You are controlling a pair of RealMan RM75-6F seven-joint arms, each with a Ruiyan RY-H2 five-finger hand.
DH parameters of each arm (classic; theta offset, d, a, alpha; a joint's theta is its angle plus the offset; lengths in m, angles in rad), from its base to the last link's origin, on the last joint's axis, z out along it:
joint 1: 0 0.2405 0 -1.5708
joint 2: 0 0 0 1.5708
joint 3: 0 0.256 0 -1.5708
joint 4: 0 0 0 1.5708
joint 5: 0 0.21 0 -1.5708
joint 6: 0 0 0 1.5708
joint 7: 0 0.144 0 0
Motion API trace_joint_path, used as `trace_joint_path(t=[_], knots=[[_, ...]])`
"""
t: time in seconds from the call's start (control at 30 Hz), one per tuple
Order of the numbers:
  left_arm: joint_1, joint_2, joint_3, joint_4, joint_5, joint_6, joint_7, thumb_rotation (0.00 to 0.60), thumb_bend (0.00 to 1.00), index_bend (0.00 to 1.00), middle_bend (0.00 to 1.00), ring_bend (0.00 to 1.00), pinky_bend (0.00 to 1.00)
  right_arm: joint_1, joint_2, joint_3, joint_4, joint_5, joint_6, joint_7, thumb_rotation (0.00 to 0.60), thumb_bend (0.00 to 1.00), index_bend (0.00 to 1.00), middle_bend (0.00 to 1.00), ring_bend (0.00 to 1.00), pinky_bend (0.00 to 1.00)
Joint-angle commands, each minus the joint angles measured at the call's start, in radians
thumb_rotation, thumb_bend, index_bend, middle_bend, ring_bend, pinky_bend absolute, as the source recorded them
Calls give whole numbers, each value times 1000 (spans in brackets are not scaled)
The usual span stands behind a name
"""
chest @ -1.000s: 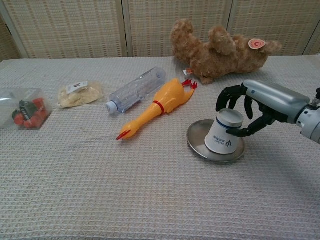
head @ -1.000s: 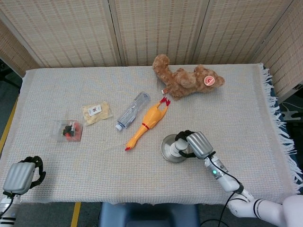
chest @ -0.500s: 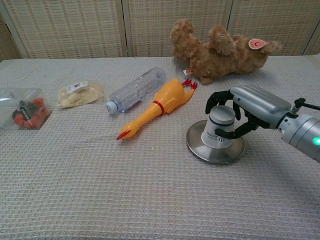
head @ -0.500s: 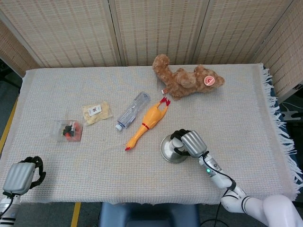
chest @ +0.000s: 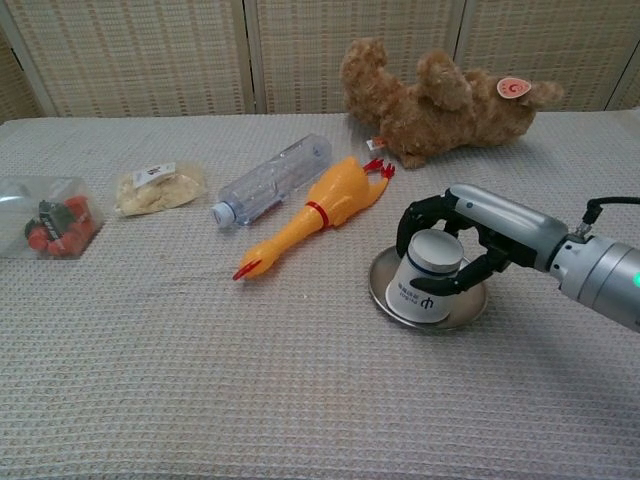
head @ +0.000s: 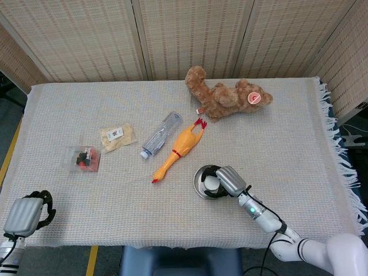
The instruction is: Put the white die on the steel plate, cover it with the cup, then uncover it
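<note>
Right hand (chest: 470,240): fingers (chest: 420,212) wrapped around the upside-down cup (chest: 425,288)
Cup: tilted, on the plate (chest: 462,312), beneath the fingers
Left hand (head: 26,214): fingers curled, empty

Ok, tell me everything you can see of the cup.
The cup is white, paper by the look of it, with a dark logo printed on its side. It stands upside down on the steel plate, tilted a little, its flat base uppermost. The right hand grips it from the side, dark fingers curled around its upper part. What lies under it is hidden.
</note>
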Motion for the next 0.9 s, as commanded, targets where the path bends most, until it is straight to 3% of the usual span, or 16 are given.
trace_joint_path(t=[0.03,0.37,0.7,0.9], knots=[[0,1,-1,0,-2,0,-1,600,360,260,392,361,554,-6,-19,11,37,4,25,-57,600,180,533,438,364,591],[-2,0,0,0,-4,-6,2,600,358,261,392,361,554,-14,-85,44,192,23,70,-108,600,181,535,438,364,591],[-3,1,1,-3,-8,-10,7,600,358,261,392,362,555,7,36,-8,-31,23,-56,149,600,181,535,438,364,591],[-4,1,5,-4,0,-11,6,600,359,260,392,361,555,-2,10,10,20,27,-19,57,600,180,535,438,364,591]])
